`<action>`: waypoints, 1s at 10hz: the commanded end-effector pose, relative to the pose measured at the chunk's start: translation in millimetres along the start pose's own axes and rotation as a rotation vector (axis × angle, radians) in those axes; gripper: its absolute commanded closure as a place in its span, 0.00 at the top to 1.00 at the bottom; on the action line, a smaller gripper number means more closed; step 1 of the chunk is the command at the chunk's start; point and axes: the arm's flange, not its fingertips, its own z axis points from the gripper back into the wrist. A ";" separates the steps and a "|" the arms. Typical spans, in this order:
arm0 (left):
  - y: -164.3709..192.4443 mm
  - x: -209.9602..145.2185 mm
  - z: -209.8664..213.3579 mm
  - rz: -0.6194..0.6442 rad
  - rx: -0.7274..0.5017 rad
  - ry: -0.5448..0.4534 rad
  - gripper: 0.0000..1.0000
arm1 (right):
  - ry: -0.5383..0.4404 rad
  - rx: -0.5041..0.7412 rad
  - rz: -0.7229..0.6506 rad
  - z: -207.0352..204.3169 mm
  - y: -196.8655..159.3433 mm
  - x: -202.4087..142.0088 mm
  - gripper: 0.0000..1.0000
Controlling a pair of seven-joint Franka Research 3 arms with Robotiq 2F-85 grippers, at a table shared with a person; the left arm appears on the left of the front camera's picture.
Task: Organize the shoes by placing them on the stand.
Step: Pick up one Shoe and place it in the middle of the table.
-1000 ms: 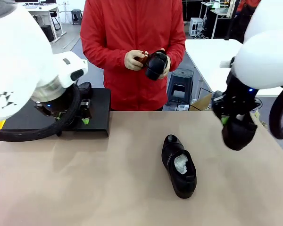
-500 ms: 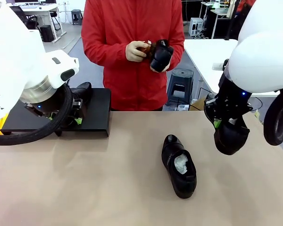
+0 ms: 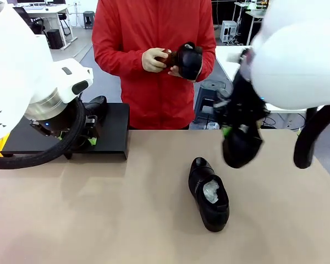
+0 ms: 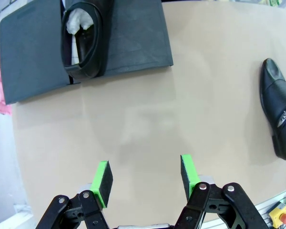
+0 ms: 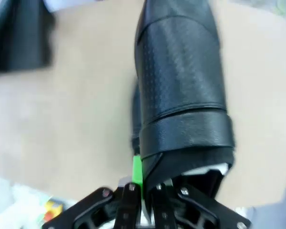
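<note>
Aloft, a shoe [image 5: 181, 95] hangs pinched between the right fingers [image 5: 137, 174]; left fingers [image 4: 103, 183] stand wide, empty.

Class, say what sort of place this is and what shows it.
Probably a robotics lab: a white left arm and right arm work at a table facing a person, with another worktable and a stool behind.

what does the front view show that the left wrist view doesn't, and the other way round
Front view adds: a person with a hand-held shoe and a brown brush, and the right gripper shut on a lifted shoe in the air.
Left wrist view adds: the left gripper open above the bare table, plus white paper inside the racked shoe.
Both share: the stand, the racked shoe on it, and the loose shoe lying on the table.
</note>
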 end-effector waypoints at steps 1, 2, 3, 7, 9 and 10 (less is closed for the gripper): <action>0.6 2.0 1.1 0.003 0.000 -0.002 0.74 | -0.022 0.045 0.065 -4.7 62.0 -17.2 0.00; 0.6 2.0 1.1 0.003 0.000 -0.002 0.74 | 0.029 0.077 0.069 -21.6 87.7 -18.4 0.00; 0.6 2.0 1.1 0.003 0.000 -0.002 0.74 | 0.069 0.123 0.031 -42.9 106.9 -18.5 0.00; 0.6 2.0 1.1 0.003 0.000 -0.002 0.74 | 0.169 0.258 -0.073 -120.2 144.2 -47.2 0.00; 0.6 2.0 1.1 0.003 0.000 -0.002 0.74 | 0.195 0.249 -0.066 -143.5 155.3 -64.3 0.00; 0.6 2.0 1.1 0.003 0.000 -0.002 0.74 | 0.212 0.233 -0.047 -153.6 161.6 -74.1 0.00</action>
